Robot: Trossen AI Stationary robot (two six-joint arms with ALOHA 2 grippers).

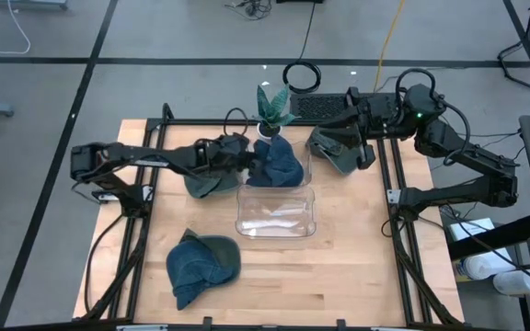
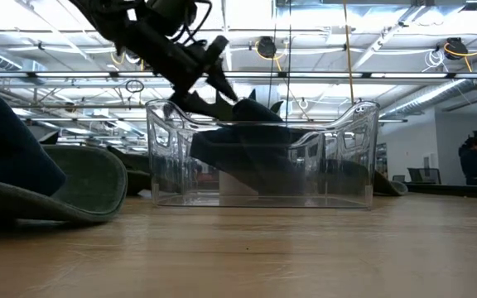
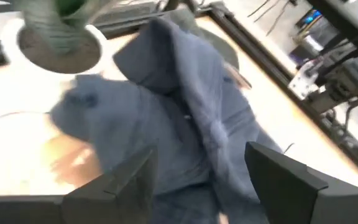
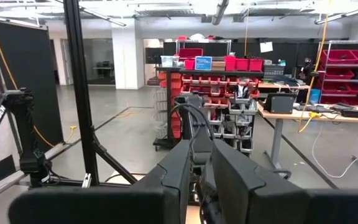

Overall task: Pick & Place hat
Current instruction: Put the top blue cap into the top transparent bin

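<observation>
I'm closing on the blue hat (image 1: 275, 164) in the far part of the clear bin (image 1: 276, 223), so the thing to do well now is bring the fingers together on the cloth, without snagging the rim. From above, the hat looks mostly inside: it lies in the far part of the bin next to the potted plant (image 1: 271, 108) (I'd judge it could still slide), so a slow, clean grip matters.

The left claw (image 3: 197, 177) is open, its two dark fingers (image 3: 114, 186) standing apart with the hat lying between and just ahead of them; whether the cloth touches them I can't tell. The low view shows dark cloth drooping into the bin.

The right claw (image 4: 202, 163) waits at the table's far right corner, fingers nearly together, holding nothing I can see.

Another blue hat (image 1: 201, 264) lies on the table near the front left.
</observation>
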